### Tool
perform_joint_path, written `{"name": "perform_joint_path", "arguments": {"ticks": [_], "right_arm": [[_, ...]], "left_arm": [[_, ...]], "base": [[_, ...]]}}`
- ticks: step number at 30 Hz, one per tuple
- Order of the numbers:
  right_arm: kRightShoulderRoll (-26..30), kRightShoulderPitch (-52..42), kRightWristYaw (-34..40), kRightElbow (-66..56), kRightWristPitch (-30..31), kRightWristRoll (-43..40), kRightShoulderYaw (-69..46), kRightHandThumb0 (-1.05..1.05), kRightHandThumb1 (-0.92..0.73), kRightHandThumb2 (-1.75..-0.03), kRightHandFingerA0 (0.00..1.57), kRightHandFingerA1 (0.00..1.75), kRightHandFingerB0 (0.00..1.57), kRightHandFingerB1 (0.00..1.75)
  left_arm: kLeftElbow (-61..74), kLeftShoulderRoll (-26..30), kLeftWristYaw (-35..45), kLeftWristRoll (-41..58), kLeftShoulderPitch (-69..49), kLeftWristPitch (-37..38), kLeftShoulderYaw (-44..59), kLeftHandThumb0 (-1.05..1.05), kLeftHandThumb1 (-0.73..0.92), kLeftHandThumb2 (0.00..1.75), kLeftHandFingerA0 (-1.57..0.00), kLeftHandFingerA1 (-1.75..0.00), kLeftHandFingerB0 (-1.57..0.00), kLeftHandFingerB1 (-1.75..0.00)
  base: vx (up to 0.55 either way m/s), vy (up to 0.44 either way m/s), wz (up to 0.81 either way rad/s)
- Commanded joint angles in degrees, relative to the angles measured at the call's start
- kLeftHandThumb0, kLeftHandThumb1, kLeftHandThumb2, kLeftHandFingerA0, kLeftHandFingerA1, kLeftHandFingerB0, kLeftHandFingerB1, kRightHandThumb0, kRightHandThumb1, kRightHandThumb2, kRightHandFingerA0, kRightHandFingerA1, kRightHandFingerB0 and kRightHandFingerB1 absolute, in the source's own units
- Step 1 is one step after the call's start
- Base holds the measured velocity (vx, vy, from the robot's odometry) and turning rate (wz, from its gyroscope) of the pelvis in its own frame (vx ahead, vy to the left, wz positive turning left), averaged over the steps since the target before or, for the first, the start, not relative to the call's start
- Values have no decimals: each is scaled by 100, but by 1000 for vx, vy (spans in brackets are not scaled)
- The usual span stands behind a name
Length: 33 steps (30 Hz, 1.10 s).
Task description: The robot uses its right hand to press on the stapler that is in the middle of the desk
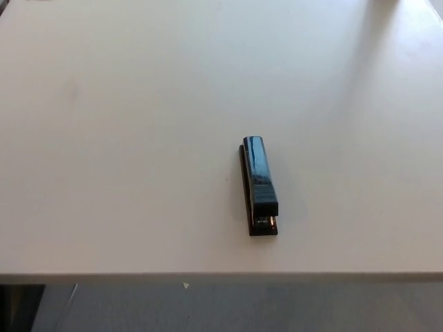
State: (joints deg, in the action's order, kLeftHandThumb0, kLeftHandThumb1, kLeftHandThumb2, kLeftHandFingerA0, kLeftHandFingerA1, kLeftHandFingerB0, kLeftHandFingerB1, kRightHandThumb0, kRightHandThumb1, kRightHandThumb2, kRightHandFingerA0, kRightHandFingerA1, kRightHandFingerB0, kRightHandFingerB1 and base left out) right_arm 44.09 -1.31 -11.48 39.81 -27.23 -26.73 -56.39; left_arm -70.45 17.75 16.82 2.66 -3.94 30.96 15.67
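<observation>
Neither of my hands shows here. The black stapler lies flat on the white surface, lengthwise toward me, right of middle, near the front edge.

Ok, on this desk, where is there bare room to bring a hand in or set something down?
Nearly everywhere. The white desk is bare left of the black stapler out to the picture's left edge, bare behind it to the far edge, and bare on its right. The narrowest strip lies between the stapler's near end and the desk's front edge. Nowhere is crowded; neither hand shows.
</observation>
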Motion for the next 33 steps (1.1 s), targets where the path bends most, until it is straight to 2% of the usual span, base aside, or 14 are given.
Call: {"name": "perform_joint_path", "arguments": {"ticks": [1, 3, 4, 6, 13, 14, 15, 19, 21, 23, 26, 27, 28, 33], "right_arm": [[449, 678, 283, -819, 670, -41, 333, -90, -73, -108, 46, 55, 10, 40], [492, 918, 310, -1109, 886, -54, 514, -89, -72, -106, 51, 55, 10, 41], [499, 1000, 321, -1244, 994, -60, 567, -75, -76, -64, 79, 43, 27, 31], [519, 1387, 259, -1439, 1136, -122, 810, -75, -84, -67, 73, 45, 14, 26], [234, 2854, 940, -2323, 1655, 485, 2081, -50, -84, -65, 145, 62, 38, 37], [143, 3118, 946, -2321, 1632, 621, 2344, -46, -86, -65, 157, 78, 38, 37], [24, 3414, 1039, -2402, 1715, 852, 2692, -37, -87, -68, 157, 106, 37, 40], [-475, 4058, 903, -2489, 1769, 1006, 3488, -8, -55, -113, 143, 123, 55, 67], [-693, 4232, 906, -2414, 1610, 1356, 3875, -13, -70, -76, 142, 95, 100, 63], [-1117, 4498, 1136, -2571, 1893, 1633, 4373, -13, -66, -82, 129, 118, 96, 105], [-1843, 4884, 1606, -2974, 2629, 1815, 4936, -15, -71, -75, 125, 125, 84, 117], [-2167, 5037, 1734, -3078, 2943, 1768, 5127, -16, -73, -73, 120, 132, 85, 115], [-2359, 5089, 1729, -3003, 2894, 1917, 5308, -16, -74, -72, 123, 124, 80, 124], [-3289, 5452, 1951, -2004, 2659, 2115, 5668, -14, -78, -67, 119, 125, 74, 123]], "left_arm": [[30, 174, -43, -102, -19, 196, -124, -35, 55, 110, 0, -48, 0, -46], [88, 190, -43, -130, -20, 187, -189, -34, 56, 111, 0, -49, 0, -46], [109, 192, -35, -121, -12, 203, -209, -34, 58, 112, 0, -49, 0, -46], [137, 179, -18, -77, 3, 189, -211, -34, 57, 111, 0, -49, 0, -46], [98, 141, -189, -131, 158, 105, -306, -35, 54, 110, -1, -48, 0, -46], [89, 140, -187, -122, 189, 104, -312, -70, 88, 66, -20, -31, -20, -28], [93, 147, -194, -139, 201, 115, -336, -71, 88, 67, -18, -30, -19, -28], [120, 151, -231, -167, 243, 26, -415, -72, 89, 67, -20, -31, -19, -28], [121, 151, -271, -220, 256, 66, -479, -70, 90, 68, -20, -31, -18, -27], [106, 112, -251, -183, 294, 33, -492, -73, 88, 67, -20, -32, -19, -28], [88, 130, -289, -232, 339, -38, -562, -77, 88, 67, -20, -32, -19, -27], [47, 133, -332, -250, 384, -61, -579, -36, 49, 108, -2, -48, 0, -46], [63, 128, -349, -270, 375, -16, -611, -76, 91, 68, -21, -33, -19, -28], [41, 160, -335, -318, 420, 34, -706, -76, 91, 68, -20, -32, -20, -28]], "base": [[0, 0, 0], [0, 0, 0], [0, 0, 0], [0, 0, 0], [0, 0, 0], [0, 0, 0], [0, 0, 0], [0, 0, 0], [0, 0, 0], [0, 0, 0], [0, 0, 0], [0, 0, 0], [0, 0, 0], [0, 0, 0]]}}
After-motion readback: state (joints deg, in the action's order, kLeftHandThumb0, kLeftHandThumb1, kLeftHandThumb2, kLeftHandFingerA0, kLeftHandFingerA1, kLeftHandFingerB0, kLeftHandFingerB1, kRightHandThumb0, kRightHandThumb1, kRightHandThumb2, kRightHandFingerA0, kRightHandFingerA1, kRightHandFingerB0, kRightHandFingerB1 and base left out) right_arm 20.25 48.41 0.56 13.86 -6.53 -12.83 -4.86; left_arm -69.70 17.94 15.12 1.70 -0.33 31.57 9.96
